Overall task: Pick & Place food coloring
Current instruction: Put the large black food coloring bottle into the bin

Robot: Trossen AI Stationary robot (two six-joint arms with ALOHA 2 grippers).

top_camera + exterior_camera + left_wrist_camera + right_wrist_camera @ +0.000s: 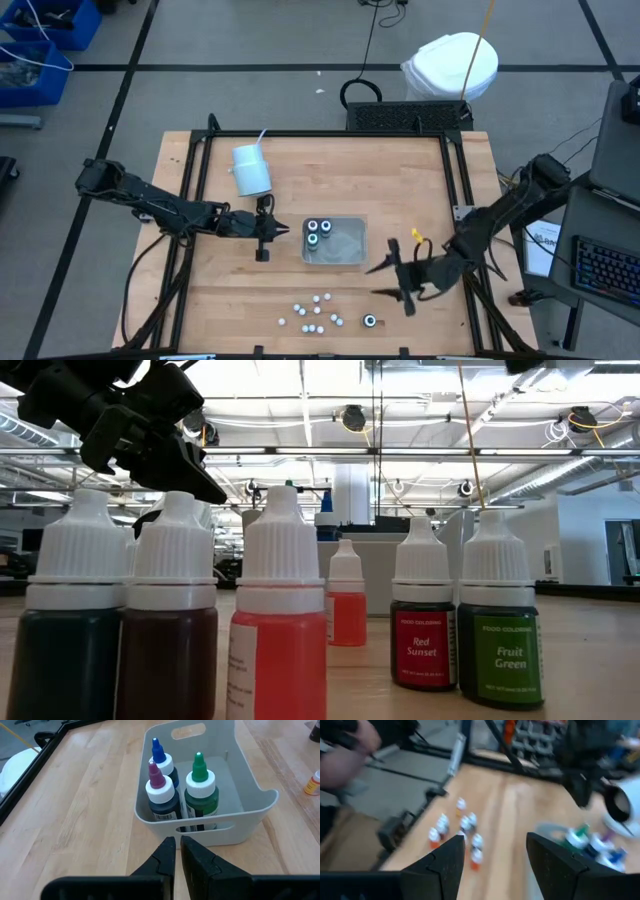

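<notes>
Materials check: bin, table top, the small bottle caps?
Bin: looks like matte grey-white moulded plastic, with rounded corners and cut-out handles. Table top: light wood planks, visible grain and seams, butcher-block style. Small bottle caps: white ribbed plastic, probably; bottle bodies look translucent, showing the coloured liquid.

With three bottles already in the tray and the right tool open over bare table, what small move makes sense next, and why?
Probably swing the open right tool toward the lone larger dark bottle right of the cluster of tiny white-capped food coloring bottles and lower over it. The grey-white plastic tray holds three larger dark bottles, the small ones stand loose near the table's front edge, and the shut left tool waits beside the tray.
</notes>
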